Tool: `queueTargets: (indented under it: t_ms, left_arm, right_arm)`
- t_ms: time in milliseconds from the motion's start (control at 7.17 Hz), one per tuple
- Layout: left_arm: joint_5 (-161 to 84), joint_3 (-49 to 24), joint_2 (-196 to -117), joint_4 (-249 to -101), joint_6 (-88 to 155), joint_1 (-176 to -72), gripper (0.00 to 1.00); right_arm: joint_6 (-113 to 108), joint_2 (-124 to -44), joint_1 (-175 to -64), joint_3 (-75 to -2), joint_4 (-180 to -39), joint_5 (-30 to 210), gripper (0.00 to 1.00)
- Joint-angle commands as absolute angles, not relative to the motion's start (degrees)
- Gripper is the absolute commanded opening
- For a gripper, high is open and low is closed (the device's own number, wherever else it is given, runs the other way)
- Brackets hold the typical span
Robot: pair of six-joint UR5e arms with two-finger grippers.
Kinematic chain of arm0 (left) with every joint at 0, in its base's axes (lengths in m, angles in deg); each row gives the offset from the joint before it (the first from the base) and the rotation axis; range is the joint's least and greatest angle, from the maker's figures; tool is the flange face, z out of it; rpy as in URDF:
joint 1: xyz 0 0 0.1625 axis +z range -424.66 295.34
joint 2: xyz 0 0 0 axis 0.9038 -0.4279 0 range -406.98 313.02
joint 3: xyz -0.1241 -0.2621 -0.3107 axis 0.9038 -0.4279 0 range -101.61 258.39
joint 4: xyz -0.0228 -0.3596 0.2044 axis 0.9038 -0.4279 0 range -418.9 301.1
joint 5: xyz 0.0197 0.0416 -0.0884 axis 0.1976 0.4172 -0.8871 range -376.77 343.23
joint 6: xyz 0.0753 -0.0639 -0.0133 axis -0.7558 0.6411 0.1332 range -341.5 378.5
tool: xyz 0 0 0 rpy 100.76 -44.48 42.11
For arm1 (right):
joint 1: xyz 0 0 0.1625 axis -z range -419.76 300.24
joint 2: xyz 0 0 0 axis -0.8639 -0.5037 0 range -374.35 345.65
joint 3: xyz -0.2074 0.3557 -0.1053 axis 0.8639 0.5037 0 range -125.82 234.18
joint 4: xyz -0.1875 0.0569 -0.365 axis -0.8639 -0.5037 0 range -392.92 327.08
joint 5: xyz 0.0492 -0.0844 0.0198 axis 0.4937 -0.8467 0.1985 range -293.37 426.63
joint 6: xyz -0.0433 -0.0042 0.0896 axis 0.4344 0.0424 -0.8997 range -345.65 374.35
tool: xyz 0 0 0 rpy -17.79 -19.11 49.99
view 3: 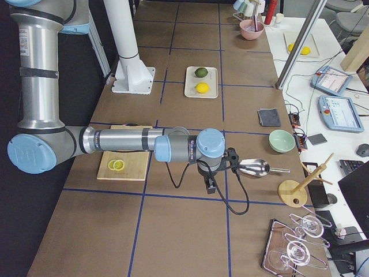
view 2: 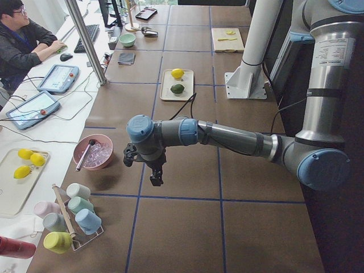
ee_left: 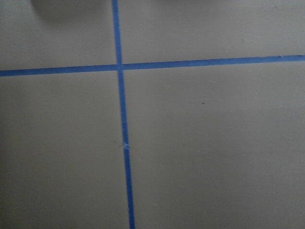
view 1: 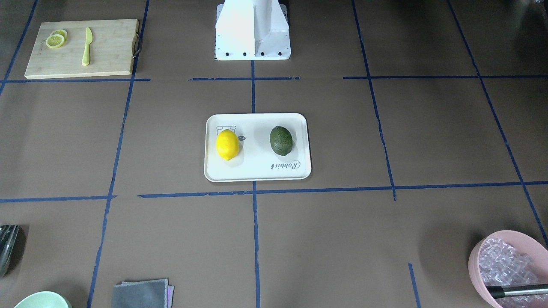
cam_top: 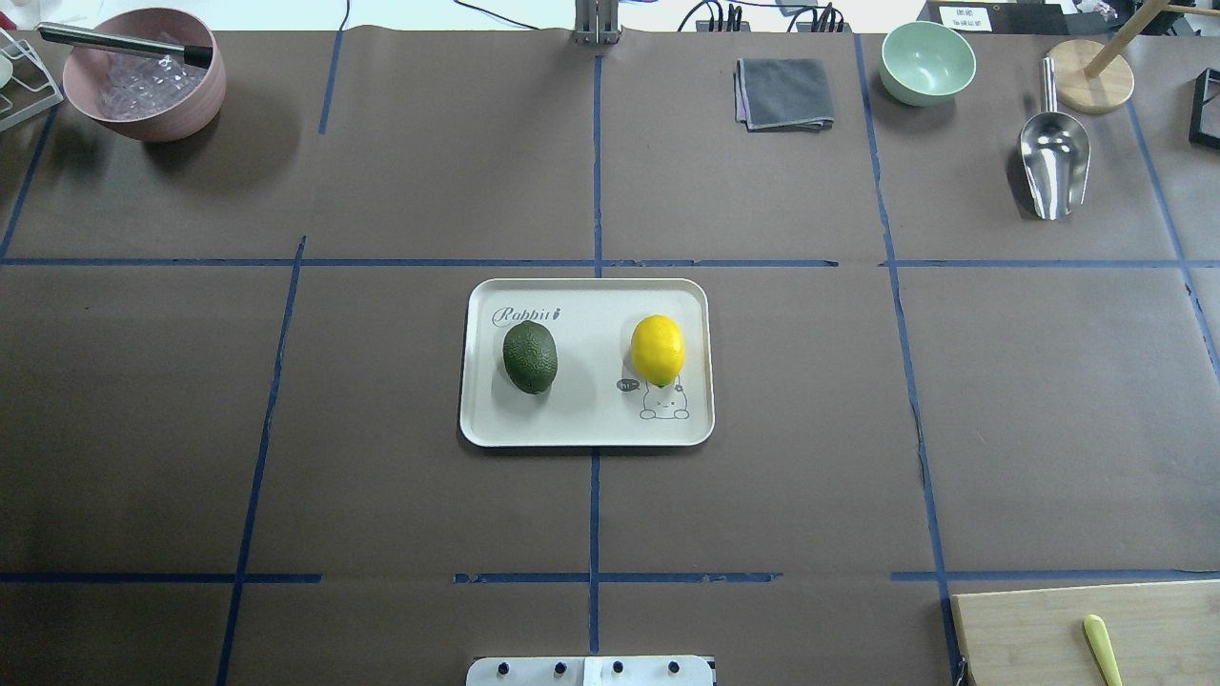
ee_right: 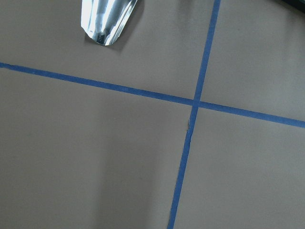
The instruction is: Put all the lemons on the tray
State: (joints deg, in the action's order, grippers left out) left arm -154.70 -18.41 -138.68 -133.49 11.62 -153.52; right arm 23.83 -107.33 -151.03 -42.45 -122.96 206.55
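Note:
The bright yellow lemon (view 1: 227,145) and the dark green avocado (view 1: 281,140) both lie on the cream-white tray (view 1: 257,171) at the table's middle; they also show in the overhead view, yellow lemon (cam_top: 658,350), green avocado (cam_top: 530,356), tray (cam_top: 581,424). Neither gripper is near the tray. My left gripper (view 2: 154,179) hangs over the table near the pink bowl, seen only in the exterior left view. My right gripper (view 3: 211,187) hangs beside the metal scoop, seen only in the exterior right view. I cannot tell whether either is open or shut.
A bamboo cutting board (view 1: 107,55) holds lemon slices (view 1: 56,39) and a yellow knife (view 1: 87,47). A pink bowl (cam_top: 143,86), grey cloth (cam_top: 783,92), green bowl (cam_top: 927,62) and metal scoop (cam_top: 1053,162) line the far edge. The robot base (view 1: 252,30) stands behind the tray.

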Motion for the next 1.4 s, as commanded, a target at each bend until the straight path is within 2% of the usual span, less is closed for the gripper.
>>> queueTargets:
  t_ms: [0,1256]
  left_arm:
    - [-155.11,-11.64,-138.30,-141.74,11.38,-154.40,1.00]
    - [-155.02,-10.64,-138.30,-143.37,11.29,-154.58,1.00]
  right_arm:
    - [23.06,-107.16,-151.07,-42.58,-122.83,206.56,0.99]
    - [21.74,-106.99,-151.07,-42.50,-122.30,206.20,0.99]
